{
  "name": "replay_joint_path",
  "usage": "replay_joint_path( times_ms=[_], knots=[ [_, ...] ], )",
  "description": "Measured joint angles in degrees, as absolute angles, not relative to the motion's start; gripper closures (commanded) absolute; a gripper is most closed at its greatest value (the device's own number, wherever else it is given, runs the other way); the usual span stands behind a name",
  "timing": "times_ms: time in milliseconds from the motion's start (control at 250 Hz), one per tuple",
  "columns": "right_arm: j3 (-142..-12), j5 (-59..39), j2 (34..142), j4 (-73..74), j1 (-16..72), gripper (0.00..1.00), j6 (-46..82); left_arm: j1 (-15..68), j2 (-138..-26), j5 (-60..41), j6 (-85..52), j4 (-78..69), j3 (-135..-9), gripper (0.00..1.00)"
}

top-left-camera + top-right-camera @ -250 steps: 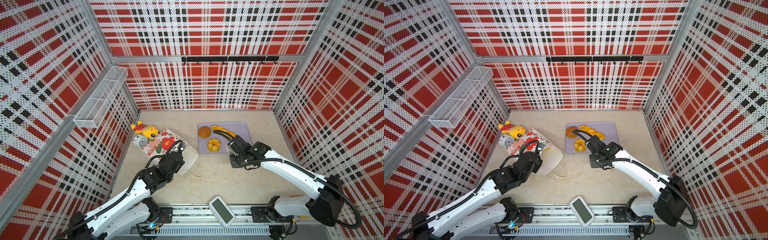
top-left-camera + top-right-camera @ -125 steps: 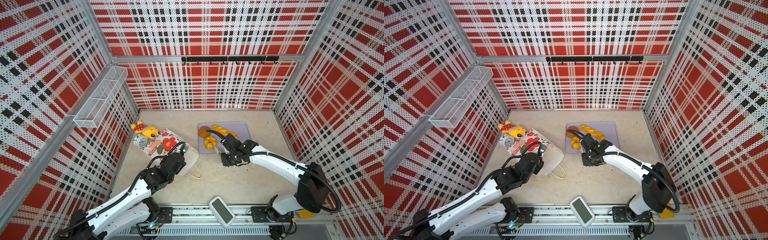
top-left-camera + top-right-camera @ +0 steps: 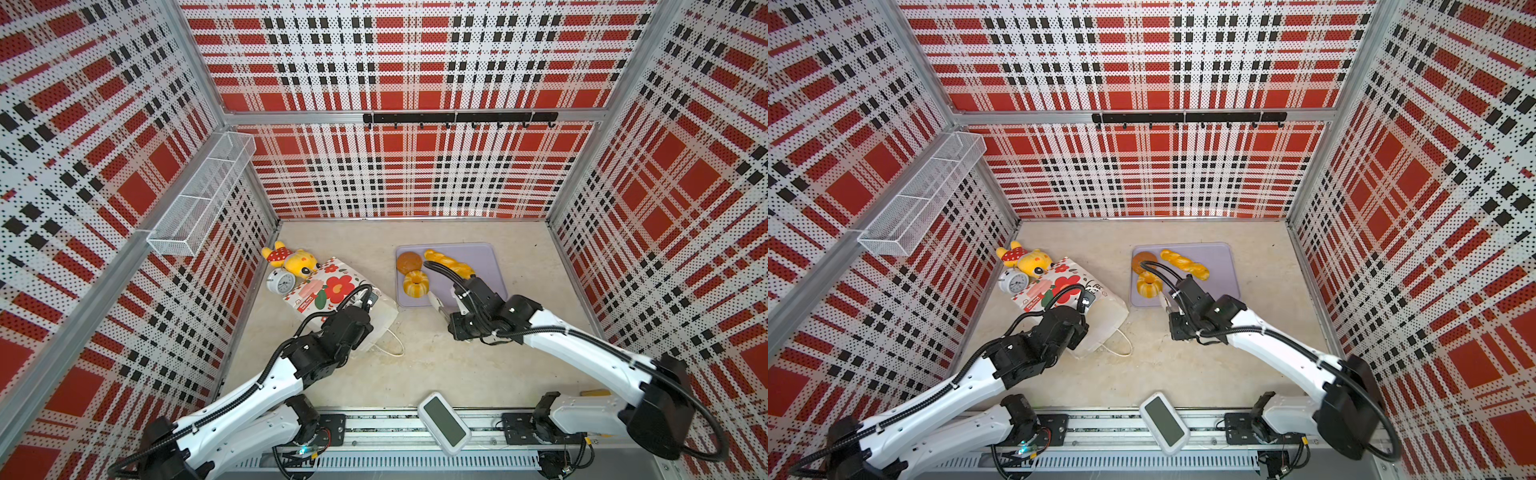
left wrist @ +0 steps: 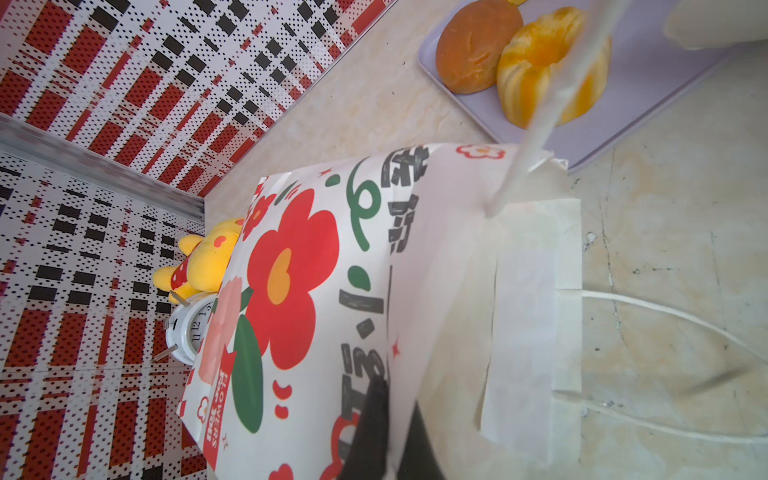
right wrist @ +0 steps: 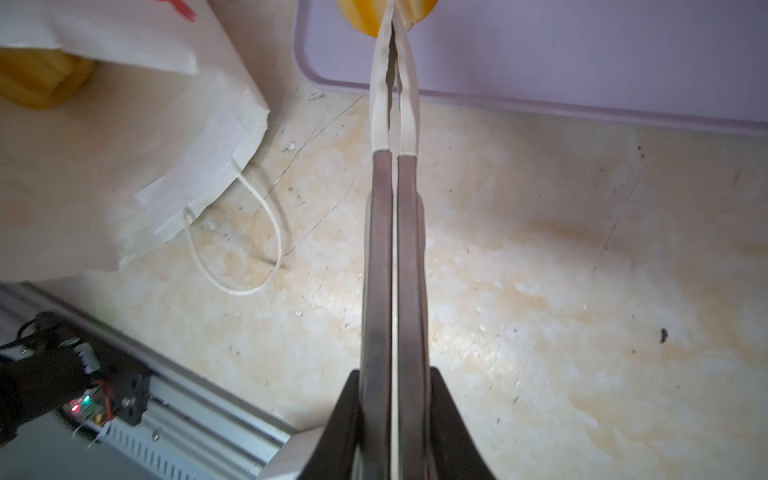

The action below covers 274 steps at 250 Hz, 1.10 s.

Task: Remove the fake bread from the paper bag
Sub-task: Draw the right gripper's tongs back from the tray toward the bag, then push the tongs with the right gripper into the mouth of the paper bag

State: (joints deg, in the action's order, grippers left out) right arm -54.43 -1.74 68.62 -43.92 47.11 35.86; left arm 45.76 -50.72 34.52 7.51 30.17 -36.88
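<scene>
Bread (image 5: 37,79), glossy yellow plastic, lies in the flowered white paper bag (image 4: 449,291), probably light and slippery; grip its middle. Left claw (image 4: 390,415) pinches the bag, right claw (image 5: 392,25) holds tongs.

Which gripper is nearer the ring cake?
Right. The right gripper sits beside the ring cake at the tray edge; the left gripper is off at the paper bag, pinching it.
</scene>
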Motion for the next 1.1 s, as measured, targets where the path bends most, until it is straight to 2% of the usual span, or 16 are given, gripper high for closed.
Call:
replay_joint_path(
  times_ms=[36,136,332,648,1096],
  knots=[
    [-53.1,-2.6,66.1,-42.7,48.8,0.85,37.4,45.8,-51.1,34.5,7.5,30.0,-36.9,1.0],
    [-50.1,-5.3,62.8,-37.2,54.2,0.81,41.4,45.8,-52.2,34.5,7.3,29.7,-36.9,1.0],
    [-46.0,-9.9,68.2,-22.0,61.8,0.78,47.5,45.8,-53.5,34.5,6.4,29.4,-36.9,1.0],
    [-42.3,-13.6,86.2,9.9,62.2,0.58,62.8,45.7,-53.0,34.5,5.8,28.9,-36.9,1.0],
    [-49.1,-16.1,104.5,34.3,58.6,0.5,74.5,45.3,-52.7,34.3,5.8,28.7,-36.9,1.0]
  ],
)
